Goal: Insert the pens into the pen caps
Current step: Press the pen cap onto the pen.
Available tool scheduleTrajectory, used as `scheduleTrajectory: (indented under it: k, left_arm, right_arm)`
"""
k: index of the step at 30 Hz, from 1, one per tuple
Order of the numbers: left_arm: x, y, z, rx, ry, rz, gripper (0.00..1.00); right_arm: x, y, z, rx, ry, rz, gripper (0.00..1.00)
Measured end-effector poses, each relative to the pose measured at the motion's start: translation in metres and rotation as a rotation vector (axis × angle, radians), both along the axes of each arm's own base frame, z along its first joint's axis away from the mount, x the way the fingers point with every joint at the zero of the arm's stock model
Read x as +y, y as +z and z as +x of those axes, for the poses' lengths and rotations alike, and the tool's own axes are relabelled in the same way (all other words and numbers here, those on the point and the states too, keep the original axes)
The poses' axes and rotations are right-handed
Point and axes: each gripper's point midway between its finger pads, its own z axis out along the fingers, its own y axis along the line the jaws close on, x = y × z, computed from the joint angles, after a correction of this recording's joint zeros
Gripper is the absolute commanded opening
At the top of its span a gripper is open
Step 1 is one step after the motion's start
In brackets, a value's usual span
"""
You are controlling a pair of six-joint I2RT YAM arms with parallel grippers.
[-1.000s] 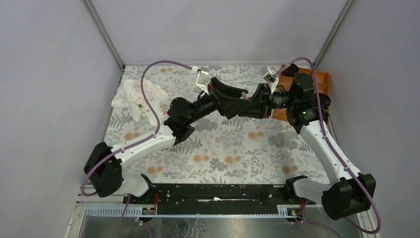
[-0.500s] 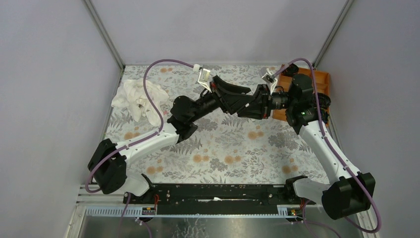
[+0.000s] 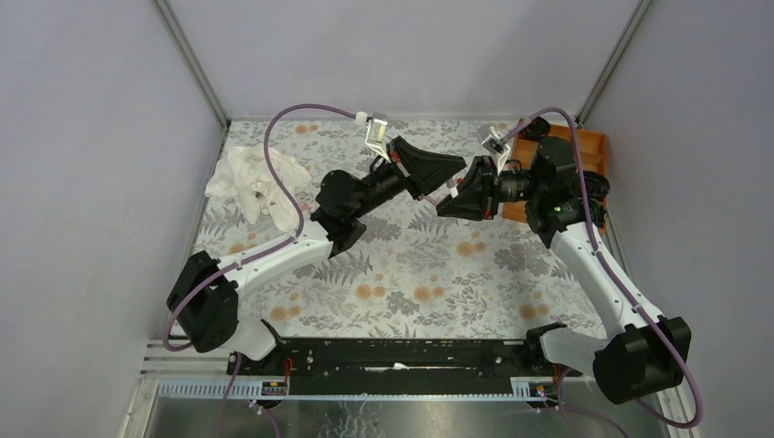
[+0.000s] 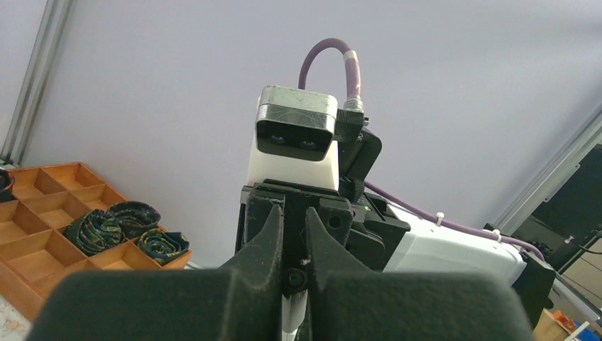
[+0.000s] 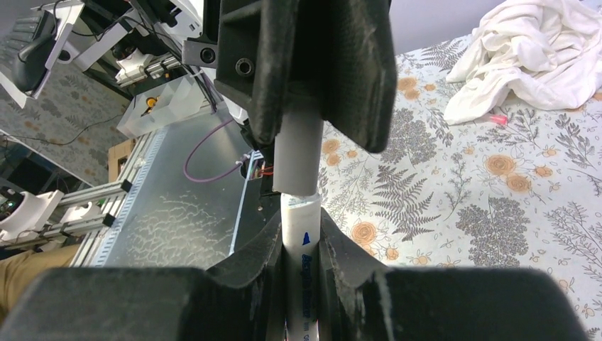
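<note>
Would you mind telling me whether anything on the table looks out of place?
A small pink-red piece lies loose beside the crumpled white cloth, across the table from the wooden tray; nothing else stands out.

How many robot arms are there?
2. The left arm reaches in from the near-left corner, the right arm from the near-right corner. The left tool and right tool meet above the table, both gripping one white pen. No other arm shows.

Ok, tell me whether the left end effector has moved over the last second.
Yes. Seen from above, the left end effector has swung toward the far edge of the table, judged against the white cloth, which has not moved.
</note>
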Motion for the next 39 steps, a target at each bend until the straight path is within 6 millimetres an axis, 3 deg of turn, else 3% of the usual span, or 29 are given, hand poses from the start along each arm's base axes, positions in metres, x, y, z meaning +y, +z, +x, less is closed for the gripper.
scheduleTrajectory:
  k: [12,22,29,39]
  left_arm:
    - [0.002,-0.004,0.000,0.023,0.000,-0.027,0.00]
    - [0.003,-0.024,0.025,0.256,0.200,-0.113,0.00]
    - [-0.007,-0.036,0.035,0.320,0.263,-0.090,0.00]
    - [-0.010,-0.042,0.030,0.312,0.259,-0.061,0.00]
  right_arm:
    - [0.000,0.000,0.000,0.032,-0.005,-0.006,0.00]
    - [-0.005,-0.016,0.020,0.046,-0.168,-0.123,0.00]
    - [-0.013,-0.026,0.029,0.047,-0.253,-0.198,0.00]
    - [-0.017,-0.025,0.024,0.140,-0.225,-0.189,0.00]
